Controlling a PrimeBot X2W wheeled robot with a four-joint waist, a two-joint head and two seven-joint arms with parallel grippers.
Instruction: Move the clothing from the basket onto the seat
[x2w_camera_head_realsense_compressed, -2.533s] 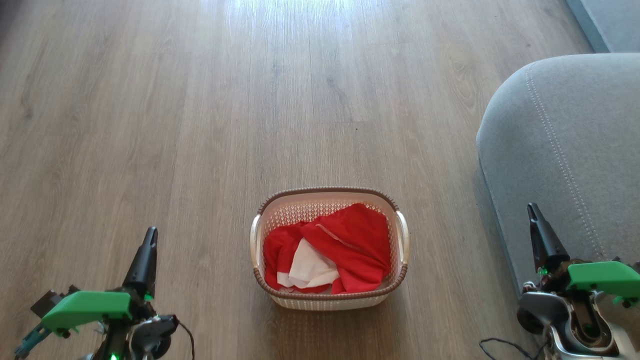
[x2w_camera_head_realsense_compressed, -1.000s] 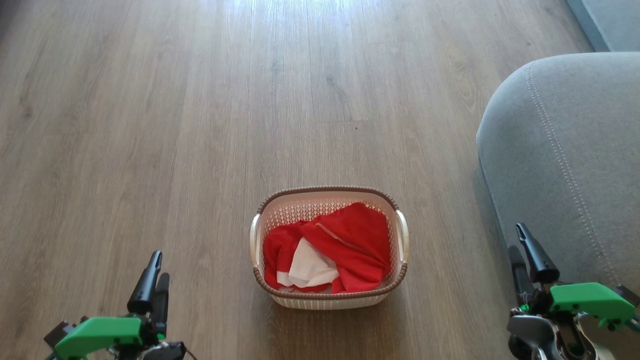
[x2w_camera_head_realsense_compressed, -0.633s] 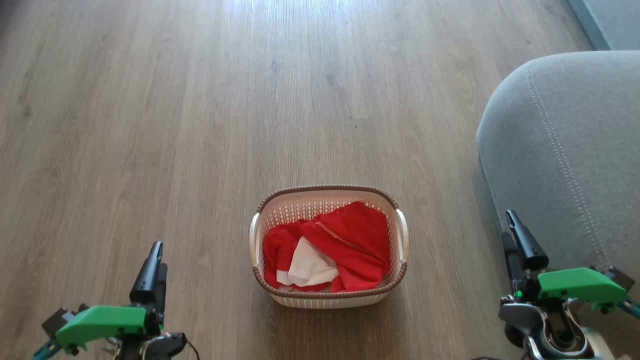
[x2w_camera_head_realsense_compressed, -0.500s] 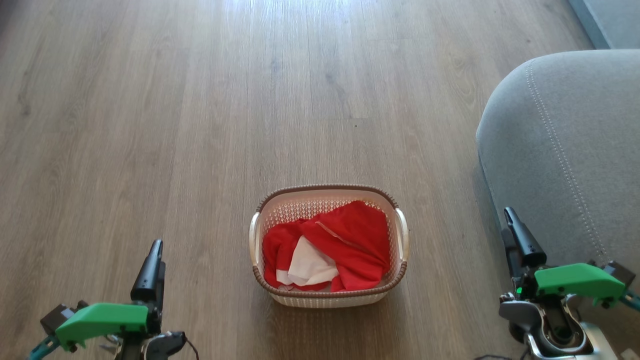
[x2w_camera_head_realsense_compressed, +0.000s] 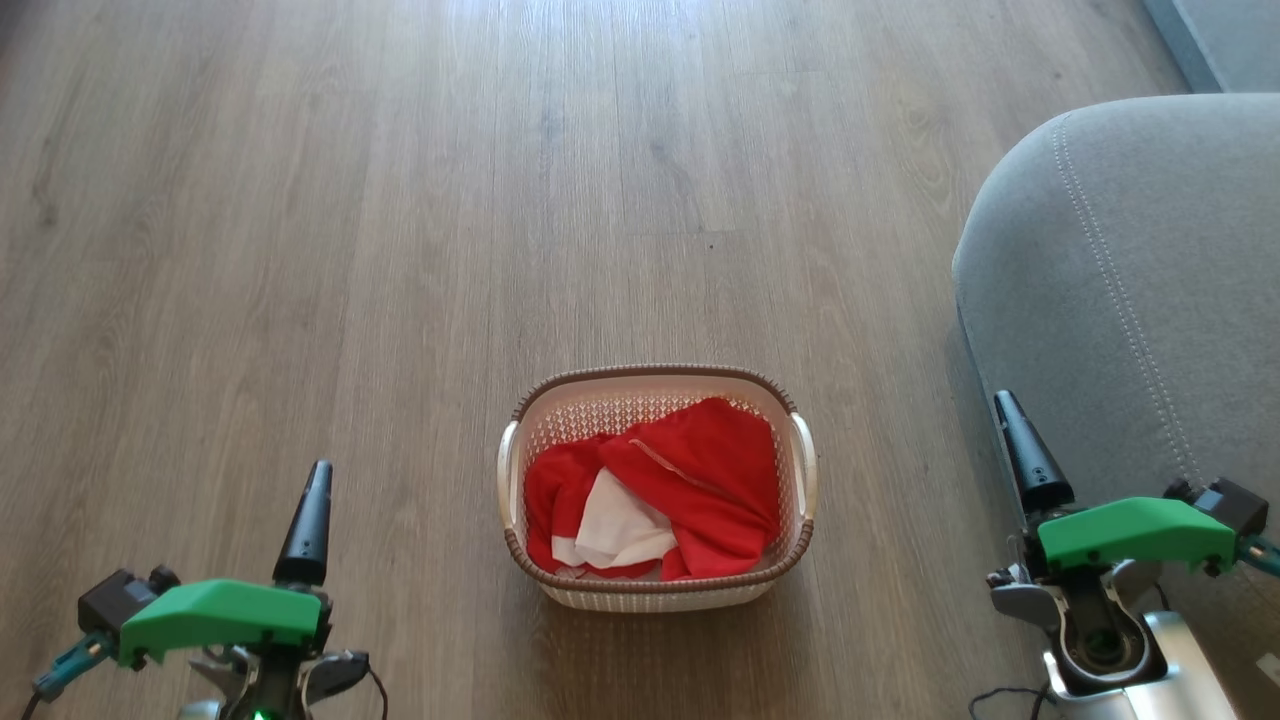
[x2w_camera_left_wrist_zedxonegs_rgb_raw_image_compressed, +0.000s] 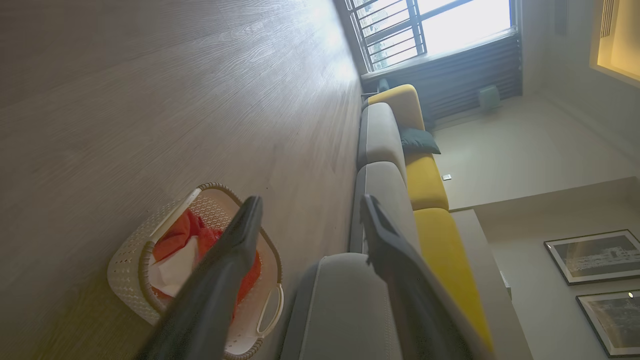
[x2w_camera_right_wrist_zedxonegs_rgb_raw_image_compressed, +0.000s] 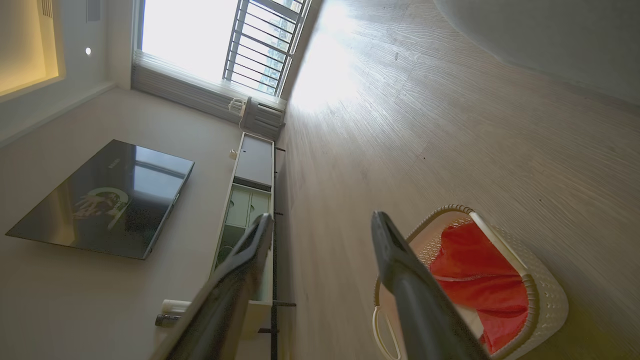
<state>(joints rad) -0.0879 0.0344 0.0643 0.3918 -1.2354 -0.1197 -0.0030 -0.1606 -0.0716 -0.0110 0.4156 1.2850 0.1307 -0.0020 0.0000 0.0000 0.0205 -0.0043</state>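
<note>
Left end effector (x2w_camera_head_realsense_compressed: 318, 478), right end effector (x2w_camera_head_realsense_compressed: 1004, 408) nudged forward — both spread, basket (x2w_camera_head_realsense_compressed: 650, 372) apart from seat (x2w_camera_head_realsense_compressed: 1130, 270)

Bright window (x2w_camera_right_wrist_zedxonegs_rgb_raw_image_compressed: 190, 35) daylight, glare on floor (x2w_camera_right_wrist_zedxonegs_rgb_raw_image_compressed: 350, 125), blurred fingers (x2w_camera_left_wrist_zedxonegs_rgb_raw_image_compressed: 222, 280), warped edges

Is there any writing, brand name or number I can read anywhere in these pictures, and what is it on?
No text can be read.
On the television: a pale emblem on the dark screen, too blurred to read.
On the clothing and the basket: no lettering or label faces the cameras.
</note>
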